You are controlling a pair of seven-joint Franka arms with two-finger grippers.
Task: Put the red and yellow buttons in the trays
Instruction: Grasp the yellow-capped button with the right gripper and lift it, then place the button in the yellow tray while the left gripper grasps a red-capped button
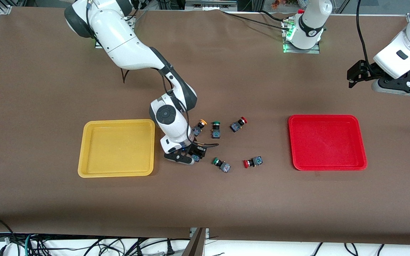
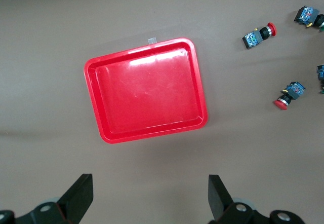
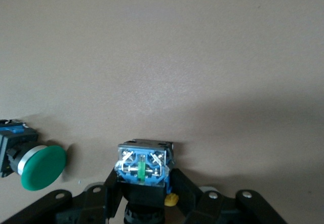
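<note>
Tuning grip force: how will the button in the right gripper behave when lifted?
The yellow button looks rigid with a blocky body, so the right gripper probably holds it firmly. Its small size suggests it's light. Its round cap end might let it pivot if squeezed loosely.

The right arm reaches from its base at eleven o'clock down toward the table's centre, wrist bent steeply downward, its right gripper (image 1: 195,155) low at the table with fingers (image 3: 114,188) closed on a button (image 3: 144,164). The left arm waits at three o'clock, raised, its left gripper (image 1: 355,75) spread wide.
</note>
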